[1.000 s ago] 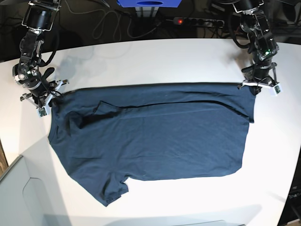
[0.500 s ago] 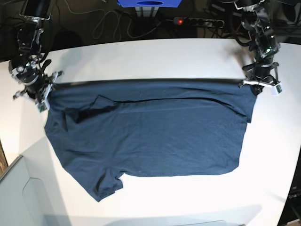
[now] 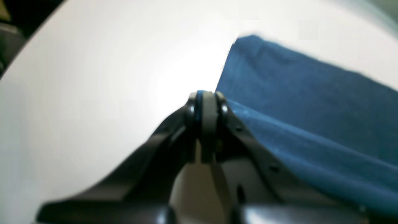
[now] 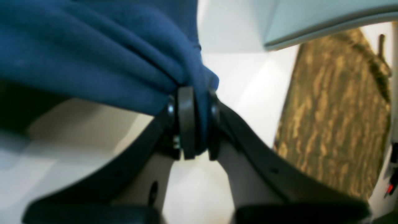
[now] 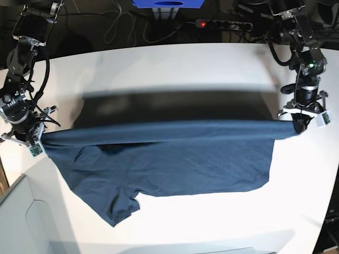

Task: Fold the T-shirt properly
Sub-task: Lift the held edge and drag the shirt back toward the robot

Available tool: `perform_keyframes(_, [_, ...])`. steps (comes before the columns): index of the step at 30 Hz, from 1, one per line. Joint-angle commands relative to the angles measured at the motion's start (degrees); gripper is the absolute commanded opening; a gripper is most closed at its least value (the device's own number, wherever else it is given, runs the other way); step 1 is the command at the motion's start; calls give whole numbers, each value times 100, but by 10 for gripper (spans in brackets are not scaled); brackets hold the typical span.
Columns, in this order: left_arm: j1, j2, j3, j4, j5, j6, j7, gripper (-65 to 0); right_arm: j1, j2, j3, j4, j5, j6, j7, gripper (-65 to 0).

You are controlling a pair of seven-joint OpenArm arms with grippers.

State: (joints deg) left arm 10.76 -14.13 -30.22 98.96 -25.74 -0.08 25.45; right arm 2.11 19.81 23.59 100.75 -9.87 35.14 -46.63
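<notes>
The dark navy T-shirt (image 5: 169,159) is stretched across the white table (image 5: 175,69), its far edge lifted off the surface and pulled toward the near side between both grippers. My left gripper (image 5: 301,123), on the base view's right, is shut on one corner of the shirt (image 3: 304,102); its closed fingertips (image 3: 206,105) pinch the cloth edge. My right gripper (image 5: 33,138), on the base view's left, is shut on the opposite corner; bunched cloth (image 4: 102,56) is clamped between its fingertips (image 4: 186,102). The lower part with a sleeve (image 5: 119,206) lies on the table.
A shadow band (image 5: 175,103) lies on the table behind the lifted edge. A pale grey bin (image 5: 21,222) sits at the near left corner. Cables and a power strip (image 5: 222,24) lie beyond the far edge. A wooden floor (image 4: 335,109) shows past the table's left side.
Both grippers have risen and moved toward the near side, carrying the shirt's far edge up and over. The folded flap no longer lies flat; a wide shadow now shows behind it.
</notes>
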Motion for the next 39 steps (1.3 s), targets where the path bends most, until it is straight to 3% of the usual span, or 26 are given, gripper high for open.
perform_keyframes(1, [9,-77,-51,78,29,56,-141,-650,4,54,124,180,-72,69,-9,-648])
perform_keyframes(8, [308,28,-16,-133,-24,30,-141,-650,-541,-192,115,373,-72,69,43,-648])
perform_keyframes(16, [335,90,-51,-72,-15,21,-141,-650,-426,-289,238,822,-55,69,281,-648])
perform_keyframes(19, [352,116,-60,-89,-24,12,-141,-650,-541,-465,309,945,-64,69,281,-648])
perform_keyframes(39, [1170,292,-16,-72,-24,12,-150,-650,-1402,-438,520,514,-90,69,439,-648])
